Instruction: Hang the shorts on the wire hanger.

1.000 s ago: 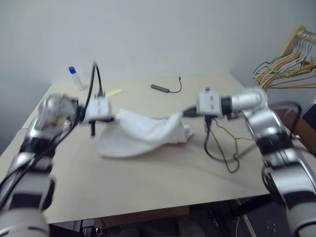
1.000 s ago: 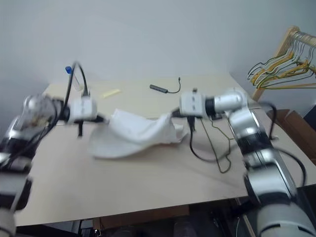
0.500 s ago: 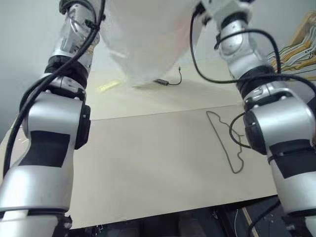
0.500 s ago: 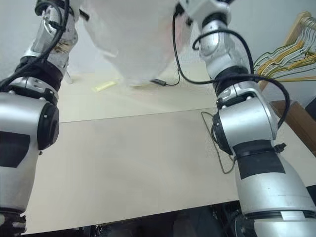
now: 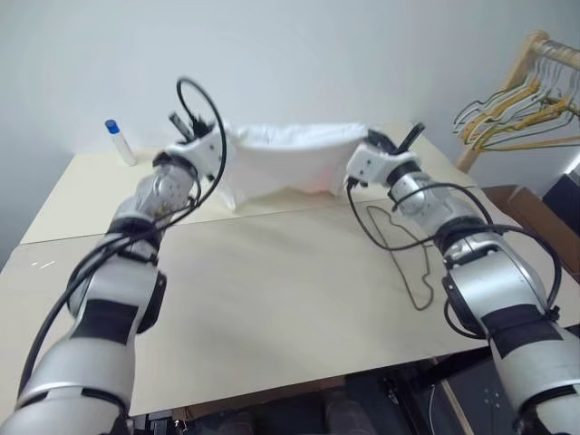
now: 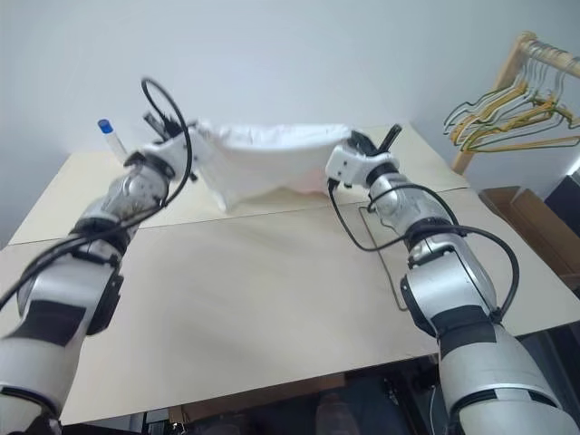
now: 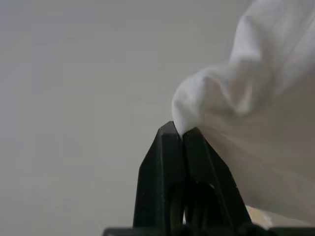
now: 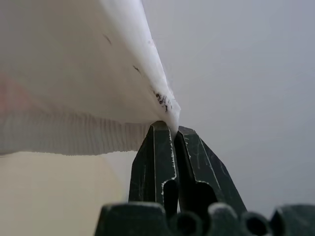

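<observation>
While the thin white fabric shorts (image 5: pixel 290 159) hang stretched between the left gripper (image 7: pixel 181 135) and right gripper (image 8: pixel 166 129), each pinched shut on an edge, the thin olive-green wire hanger (image 5: pixel 399 254) lies at five o'clock below them, long axis front-to-back, nearer the right arm, with bare beige tabletop (image 5: pixel 272 308) alongside.

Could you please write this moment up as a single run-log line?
left gripper: shut on shorts | right gripper: shut on shorts | shorts: stretched between grippers above table | wire hanger: flat on table
</observation>
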{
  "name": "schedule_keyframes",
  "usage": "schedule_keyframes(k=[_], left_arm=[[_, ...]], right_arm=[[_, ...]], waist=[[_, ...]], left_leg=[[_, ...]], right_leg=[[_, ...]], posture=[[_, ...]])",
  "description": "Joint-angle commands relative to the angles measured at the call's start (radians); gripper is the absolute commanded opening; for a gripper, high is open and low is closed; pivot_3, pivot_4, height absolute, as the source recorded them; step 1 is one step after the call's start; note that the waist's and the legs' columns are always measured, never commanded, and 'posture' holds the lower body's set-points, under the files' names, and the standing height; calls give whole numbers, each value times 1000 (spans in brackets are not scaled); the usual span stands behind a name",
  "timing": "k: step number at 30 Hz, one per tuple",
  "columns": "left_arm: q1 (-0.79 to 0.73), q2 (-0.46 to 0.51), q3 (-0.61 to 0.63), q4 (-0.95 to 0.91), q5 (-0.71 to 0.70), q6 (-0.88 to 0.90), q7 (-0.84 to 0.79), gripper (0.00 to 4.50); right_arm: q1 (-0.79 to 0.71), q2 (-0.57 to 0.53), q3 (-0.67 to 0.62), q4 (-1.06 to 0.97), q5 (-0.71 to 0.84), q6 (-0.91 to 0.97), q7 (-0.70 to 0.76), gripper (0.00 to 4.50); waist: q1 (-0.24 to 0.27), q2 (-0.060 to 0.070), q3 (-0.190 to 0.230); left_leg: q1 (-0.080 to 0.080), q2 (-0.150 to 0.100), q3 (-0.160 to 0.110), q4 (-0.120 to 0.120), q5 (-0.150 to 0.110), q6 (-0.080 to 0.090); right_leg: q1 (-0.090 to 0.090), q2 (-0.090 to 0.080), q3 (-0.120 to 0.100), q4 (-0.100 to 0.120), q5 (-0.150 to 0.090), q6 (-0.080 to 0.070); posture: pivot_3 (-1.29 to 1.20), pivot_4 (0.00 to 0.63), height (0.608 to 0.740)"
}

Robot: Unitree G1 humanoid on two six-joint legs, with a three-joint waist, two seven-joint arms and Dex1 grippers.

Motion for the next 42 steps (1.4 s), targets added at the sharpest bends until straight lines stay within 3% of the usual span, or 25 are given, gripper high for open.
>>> schedule_keyframes(k=[1,5,8,11,16,18,28,33,36,39,42], left_arm=[[128,71,42,-155,-118,-50,-258,31],[393,220,37,-497,-282,31,-669,31],[527,326,46,-725,-361,135,-858,31],[600,416,60,-878,-398,234,-983,31],[678,529,69,-1054,-453,330,-1150,31],[714,572,73,-1121,-478,357,-1213,31],[929,694,164,-1387,-591,432,-1318,31],[1218,768,294,-1556,-705,477,-1372,31],[1322,770,346,-1605,-707,482,-1373,31],[1331,748,341,-1611,-684,485,-1349,31],[1315,737,339,-1615,-711,519,-1353,629]], right_arm=[[49,-42,32,-56,-29,-132,71,0],[130,-104,102,-96,-96,-263,116,0],[167,-141,134,-129,-132,-331,131,0],[204,-179,154,-171,-154,-404,159,0],[270,-234,152,-260,-156,-482,213,0],[305,-259,144,-309,-147,-505,241,0],[587,-396,43,-693,46,-503,431,0],[790,-478,-19,-957,167,-428,530,0],[890,-508,-51,-1077,215,-379,578,0],[970,-530,-71,-1155,248,-335,626,0],[1028,-544,-96,-1222,326,-280,682,769]], waist=[[-21,0,0],[-59,0,0],[-64,0,0],[-56,0,0],[-41,1,0],[-36,1,0],[-15,1,1],[-10,1,1],[6,1,1],[27,0,1],[41,0,1]], left_leg=[[0,0,0,0,0,0],[-1,1,0,0,0,0],[0,2,0,0,0,1],[7,2,-1,0,0,1],[36,5,-2,-2,-8,11],[37,5,-2,-2,-8,12],[35,7,0,-2,-10,14],[36,11,3,-1,-12,15],[38,14,4,-1,-13,14],[44,15,5,-1,-13,13],[49,16,6,-1,-14,13]], right_leg=[[0,0,0,-1,0,0],[1,0,1,-3,0,0],[1,1,2,-3,0,0],[8,2,2,-4,0,0],[41,6,0,-17,-1,1],[43,6,0,-19,-2,1],[41,6,2,-19,-2,1],[43,7,3,-19,-4,0],[46,8,3,-20,-4,0],[52,9,3,-21,-5,-1],[56,10,3,-22,-10,6]], posture=[[-70,0,740],[-62,0,740],[-59,0,740],[-55,0,740],[-62,0,740],[-65,0,740],[-86,0,740],[-95,0,740],[-98,0,740],[-103,0,740],[-110,0,740]])
